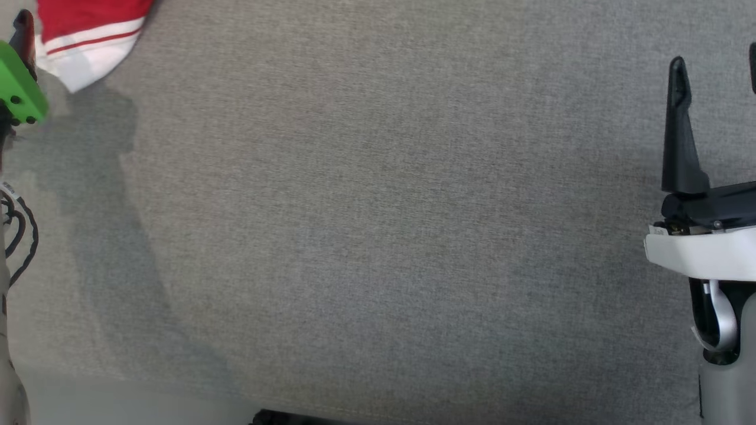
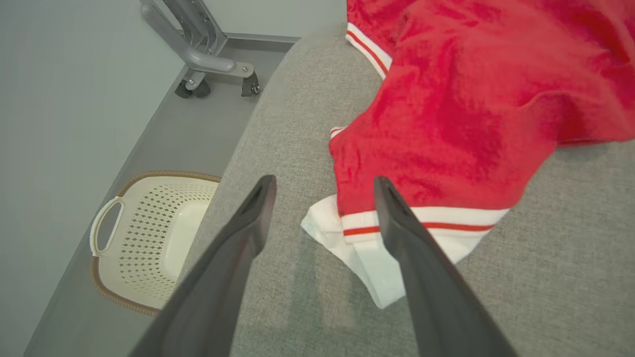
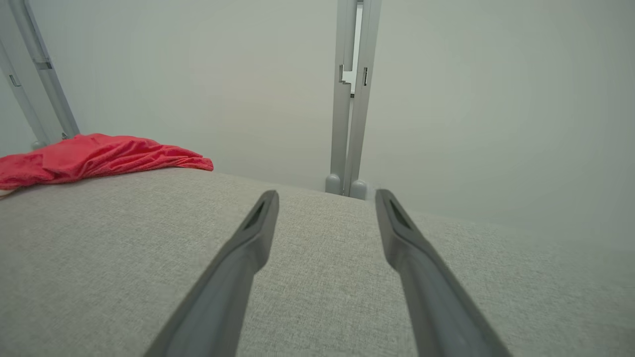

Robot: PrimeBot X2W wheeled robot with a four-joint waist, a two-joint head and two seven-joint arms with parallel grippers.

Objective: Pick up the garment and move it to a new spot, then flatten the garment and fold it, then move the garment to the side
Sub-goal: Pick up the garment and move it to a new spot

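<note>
**Clerk:** Head view, first entry?
**Keeper:** One red garment, bunched, lying at the far left corner of the grey cloth-covered table. The right gripper is at the table's right edge, well apart from it, with its fingers spread wide and nothing between them.

**Clerk:** Left wrist view?
**Keeper:** The left gripper has its fingers parted and is empty, hovering over the garment's near end. A striped band, white with a red line, runs along that end. A white layer pokes out beneath it. This end lies close to the table's left edge. A cream laundry basket stands on the floor below that edge.

**Clerk:** Right wrist view?
**Keeper:** The same garment shows as a low crumpled heap on the far side of the table. A grey post stands beyond the far edge.

**Clerk:** Handling notes?
**Keeper:** By my judgement it is light, soft and limp, and not fragile. It will probably sag from any single pinch and drag on the cloth top. Take hold at the striped band, which is likely thicker. Pinch deep enough to catch the white layer too, and lift it clear before carrying.
</note>
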